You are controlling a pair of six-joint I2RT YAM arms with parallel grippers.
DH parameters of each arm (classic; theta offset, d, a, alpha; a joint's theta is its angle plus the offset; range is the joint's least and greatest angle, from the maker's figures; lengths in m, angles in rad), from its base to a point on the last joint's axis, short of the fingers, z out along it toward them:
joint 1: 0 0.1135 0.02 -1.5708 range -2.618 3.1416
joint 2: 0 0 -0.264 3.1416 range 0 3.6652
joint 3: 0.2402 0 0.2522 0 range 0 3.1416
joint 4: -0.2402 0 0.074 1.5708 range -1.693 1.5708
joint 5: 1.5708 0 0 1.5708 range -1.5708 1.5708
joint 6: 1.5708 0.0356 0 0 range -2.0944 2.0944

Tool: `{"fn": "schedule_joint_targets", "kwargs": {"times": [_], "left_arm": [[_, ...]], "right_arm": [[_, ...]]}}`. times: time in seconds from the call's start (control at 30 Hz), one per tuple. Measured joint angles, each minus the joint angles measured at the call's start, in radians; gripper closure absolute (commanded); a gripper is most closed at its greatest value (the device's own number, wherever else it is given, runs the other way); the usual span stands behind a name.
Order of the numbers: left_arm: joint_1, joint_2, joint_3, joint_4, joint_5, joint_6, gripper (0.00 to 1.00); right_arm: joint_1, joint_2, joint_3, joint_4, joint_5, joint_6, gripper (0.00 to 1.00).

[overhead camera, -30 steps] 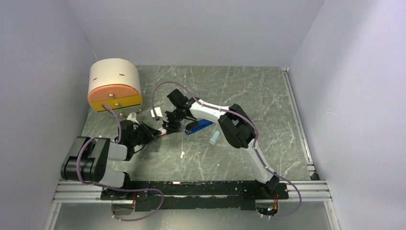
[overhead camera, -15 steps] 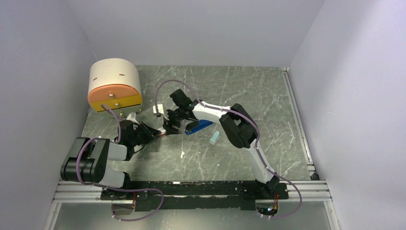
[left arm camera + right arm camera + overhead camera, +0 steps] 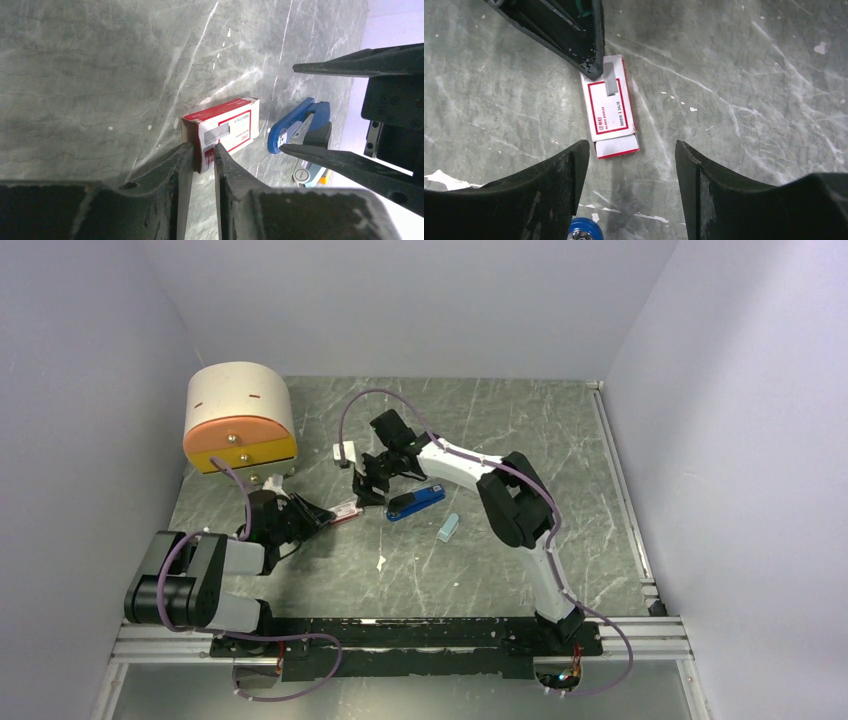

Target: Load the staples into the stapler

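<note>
While the left gripper (image 3: 202,150) pinches the staples box (image 3: 609,107) flat on the table (image 3: 500,430) by its 8 o'clock end, the right gripper (image 3: 631,145) hovers wide open above its 2 o'clock end, beside the stapler (image 3: 415,502).

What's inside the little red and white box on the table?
Cannot tell. The box lies flat on the table, a pale flap or tray poking from one end; its cardboard hides any staples.

right gripper (image 3: 630,148) spread wide over staples box (image 3: 610,112) lying flat; left gripper (image 3: 591,67) tip touching box's far end
</note>
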Motion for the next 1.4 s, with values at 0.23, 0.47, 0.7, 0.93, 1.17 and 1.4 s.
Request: {"fn": "schedule_joint_targets", "kwargs": {"times": [0.23,0.47,0.7,0.93,1.17,1.4], "left_arm": [[0.002,0.016,0.000,0.013,0.001,0.001,0.75],[0.002,0.020,0.001,0.017,0.002,0.001,0.77],[0.002,0.020,0.003,0.014,0.002,0.002,0.75],[0.002,0.020,0.004,0.015,0.002,0.008,0.71],[0.002,0.004,0.004,0.006,0.001,0.009,0.65],[0.002,-0.015,0.004,-0.009,0.000,0.015,0.59]], "right_arm": [[0.018,0.020,0.024,-0.057,-0.002,-0.054,0.31],[0.037,0.085,0.070,-0.120,0.045,-0.100,0.34],[0.041,0.097,0.114,-0.179,0.065,-0.143,0.39],[0.041,0.138,0.194,-0.278,0.083,-0.193,0.44],[0.041,0.141,0.206,-0.307,0.091,-0.211,0.49],[0.042,0.141,0.205,-0.311,0.089,-0.212,0.46]]}}
